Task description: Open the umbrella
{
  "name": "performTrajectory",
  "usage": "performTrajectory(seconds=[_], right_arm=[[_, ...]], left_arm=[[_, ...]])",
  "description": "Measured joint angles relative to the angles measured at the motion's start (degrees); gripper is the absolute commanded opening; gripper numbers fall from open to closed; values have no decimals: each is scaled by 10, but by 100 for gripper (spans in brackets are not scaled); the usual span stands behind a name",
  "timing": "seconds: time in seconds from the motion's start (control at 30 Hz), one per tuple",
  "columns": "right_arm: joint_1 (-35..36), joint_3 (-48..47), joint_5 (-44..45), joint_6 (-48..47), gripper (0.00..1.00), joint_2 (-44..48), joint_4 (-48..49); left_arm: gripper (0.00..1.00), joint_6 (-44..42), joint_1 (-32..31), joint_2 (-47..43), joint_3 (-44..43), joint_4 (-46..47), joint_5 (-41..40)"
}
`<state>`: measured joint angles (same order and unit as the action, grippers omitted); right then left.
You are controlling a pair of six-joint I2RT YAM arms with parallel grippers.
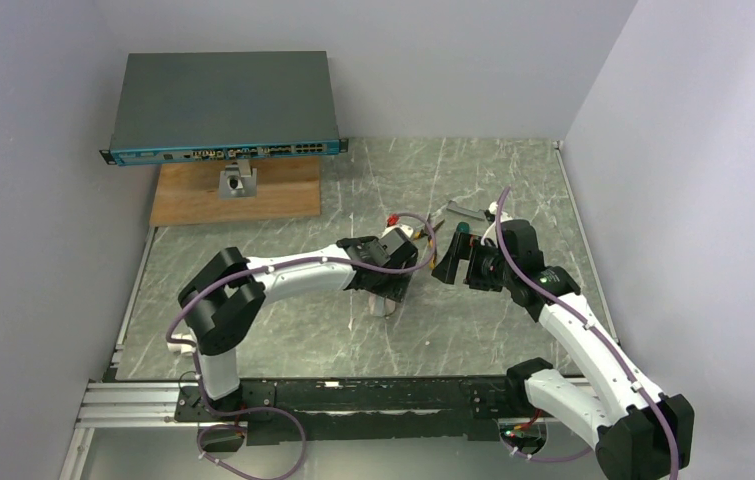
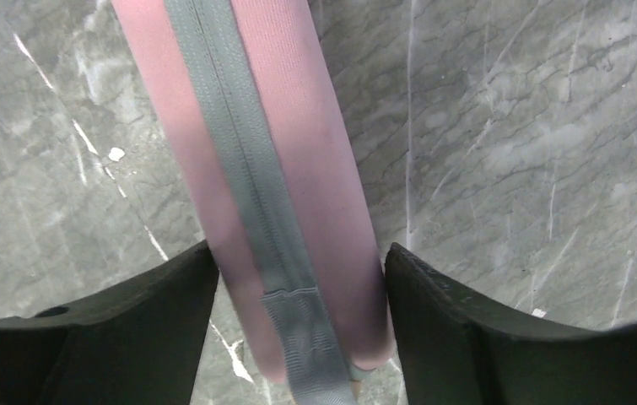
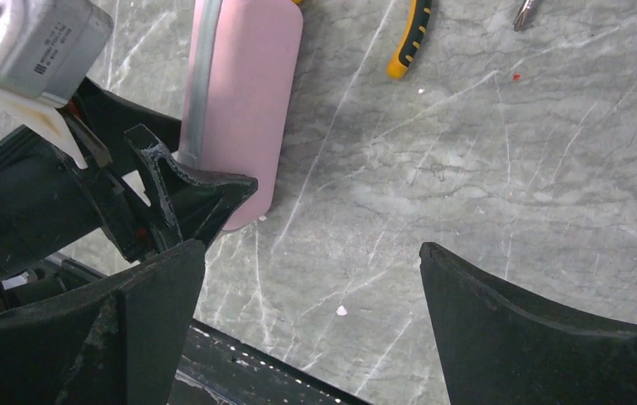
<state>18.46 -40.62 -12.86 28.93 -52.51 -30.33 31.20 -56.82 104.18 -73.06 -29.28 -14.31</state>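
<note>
Left end effector [image 2: 298, 278] straddles the pink sleeve [image 2: 319, 152], fingers [image 2: 171, 312] at both sides; grip cannot be told. Right end effector [image 3: 310, 287] hangs spread above the tabletop [image 3: 509, 169].

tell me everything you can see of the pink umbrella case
The pink case is a long, soft-looking fabric sleeve with a grey zipper running along its length. It looks zipped shut and filled out, with a rounded end. It lies flat on the marble table. One end sits between the fingers of the left gripper, which flank it closely. Whether they press on it cannot be told.
</note>
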Motion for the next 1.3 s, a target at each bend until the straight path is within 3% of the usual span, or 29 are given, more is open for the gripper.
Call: performTrajectory(seconds=[0.27, 0.37, 0.6, 0.7, 1.07, 1.3], right_arm=[[0, 2, -3, 0, 100, 0, 3], [0, 2, -7, 2, 100, 0, 4], [0, 1, -52, 15, 100, 0, 15], [0, -9, -81, 27, 100, 0, 29], [-9, -62, -189, 120, 100, 15, 139], [-37, -65, -230, 153, 100, 34, 193]], left_arm=[[38, -3, 0, -2, 14, 22, 14], [33, -7, 3, -5, 14, 19, 26], [17, -30, 51, -66, 14, -16, 170], [1, -38, 79, -118, 4, -36, 228], [0, -44, 148, -250, -57, -61, 365], [0, 5, 188, -304, -56, -48, 415]])
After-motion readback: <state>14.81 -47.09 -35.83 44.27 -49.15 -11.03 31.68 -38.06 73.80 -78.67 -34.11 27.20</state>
